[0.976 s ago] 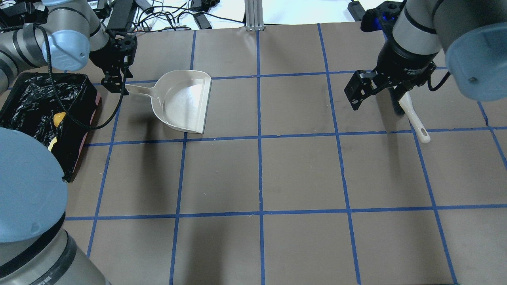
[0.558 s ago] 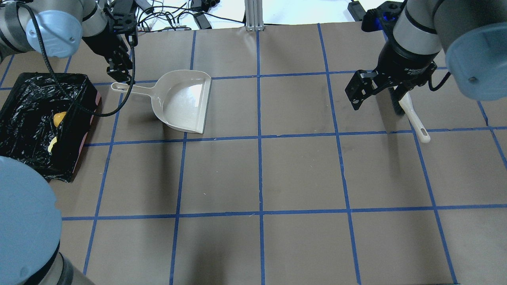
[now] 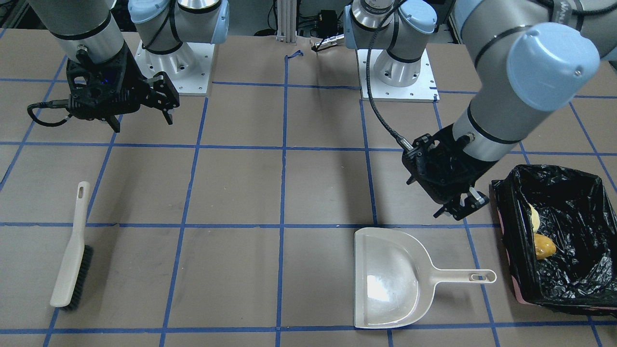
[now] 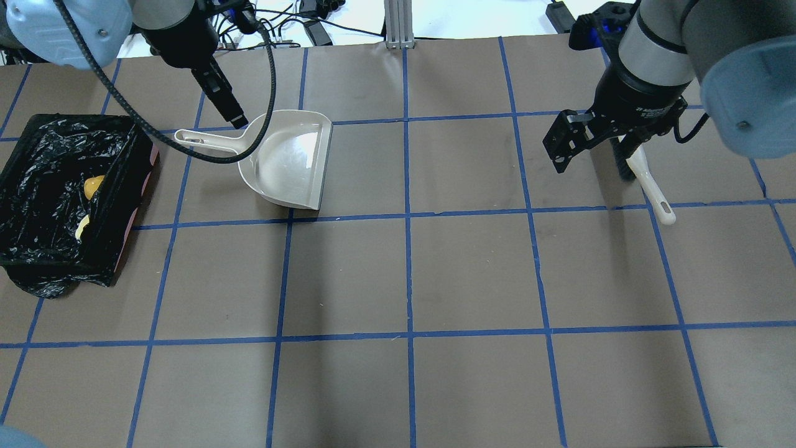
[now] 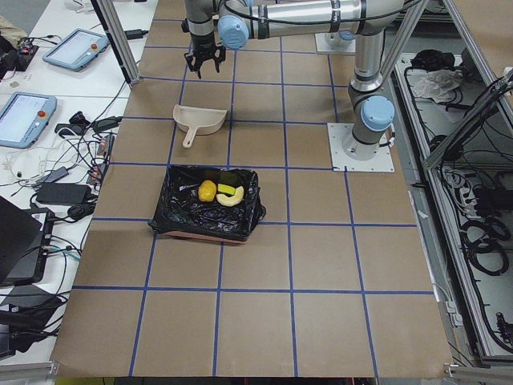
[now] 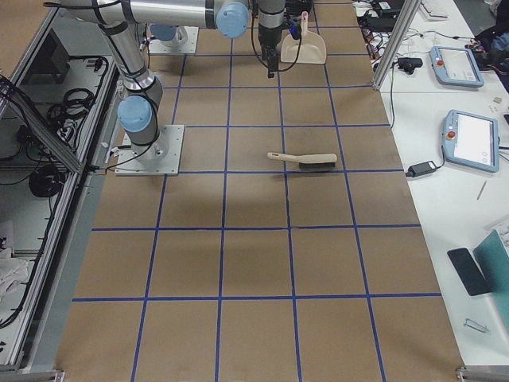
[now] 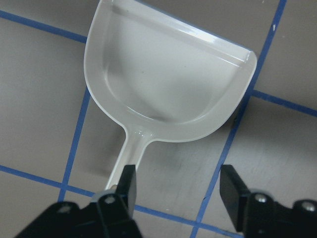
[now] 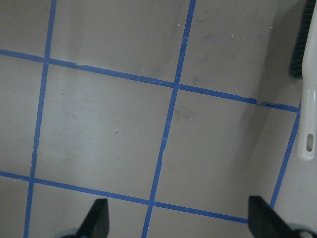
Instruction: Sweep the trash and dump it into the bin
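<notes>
The bin (image 4: 37, 149), lined with black plastic, stands at the table's left; it also shows in the front view (image 3: 578, 178) and the left view (image 5: 172, 208). A yellow-brown potato (image 3: 544, 246) and a pale yellow curved piece (image 3: 532, 217) lie inside it. I cannot make out a third item. My left gripper (image 3: 458, 207) is open and empty above the handle of the cream dustpan (image 4: 289, 158), as the left wrist view (image 7: 176, 183) shows. My right gripper (image 4: 591, 155) is open and empty, beside the cream brush (image 4: 647, 186).
The dustpan (image 3: 390, 279) lies flat with nothing in it, its handle pointing at the bin. The brush (image 3: 72, 255) lies flat at the far right. Blue tape lines cross the brown table. Cables lie beyond the far edge.
My left gripper has risen from the end of the dustpan handle and moved right along it, and the left arm has swung back. The dustpan, the brush and my right gripper have stayed put.
</notes>
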`<state>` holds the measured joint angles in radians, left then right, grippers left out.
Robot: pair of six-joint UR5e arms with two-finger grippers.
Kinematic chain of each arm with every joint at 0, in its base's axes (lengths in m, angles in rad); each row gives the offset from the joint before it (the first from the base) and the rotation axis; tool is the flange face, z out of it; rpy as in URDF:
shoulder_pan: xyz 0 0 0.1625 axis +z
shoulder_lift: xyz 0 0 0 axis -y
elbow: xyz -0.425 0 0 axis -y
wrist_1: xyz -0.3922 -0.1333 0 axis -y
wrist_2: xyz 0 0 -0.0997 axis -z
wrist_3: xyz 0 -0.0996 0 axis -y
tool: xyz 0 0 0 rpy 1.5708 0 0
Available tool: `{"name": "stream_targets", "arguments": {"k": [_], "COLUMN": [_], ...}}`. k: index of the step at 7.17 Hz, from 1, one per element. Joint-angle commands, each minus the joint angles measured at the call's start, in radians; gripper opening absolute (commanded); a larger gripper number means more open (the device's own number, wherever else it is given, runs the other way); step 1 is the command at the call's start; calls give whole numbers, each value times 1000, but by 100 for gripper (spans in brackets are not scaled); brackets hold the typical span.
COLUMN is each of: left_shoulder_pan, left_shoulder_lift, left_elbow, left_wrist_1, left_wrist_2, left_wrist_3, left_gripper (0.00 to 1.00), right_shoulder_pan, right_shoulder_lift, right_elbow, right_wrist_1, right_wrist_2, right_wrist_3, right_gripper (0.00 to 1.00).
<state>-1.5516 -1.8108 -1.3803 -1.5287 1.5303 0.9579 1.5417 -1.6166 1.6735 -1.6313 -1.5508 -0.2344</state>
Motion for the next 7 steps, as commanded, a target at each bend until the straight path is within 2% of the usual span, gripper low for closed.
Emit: {"name": "stream_targets", "arguments": {"k": [1, 3, 4, 7], "left_shoulder_pan": [-24, -24, -24, -12], "left_shoulder_lift": [91, 145, 171, 218], "left_elbow": [-10, -54, -84, -91], "left_wrist_1": [-104, -119, -114, -113], "left_wrist_2": [10, 8, 8, 22], "left_wrist_3": [-394, -821, -906, -906], "left_gripper": [100, 100, 100, 100], "right_shoulder_pan": [0, 0, 0, 0], "right_shoulder_lift": [0, 1, 1, 0], "right_elbow": [0, 0, 0, 0], "right_wrist_1": [2, 2, 2, -7], "right_wrist_2": [2, 0, 0, 2], "right_wrist_3": [0, 1, 1, 1], "right_gripper": [100, 100, 100, 100]}}
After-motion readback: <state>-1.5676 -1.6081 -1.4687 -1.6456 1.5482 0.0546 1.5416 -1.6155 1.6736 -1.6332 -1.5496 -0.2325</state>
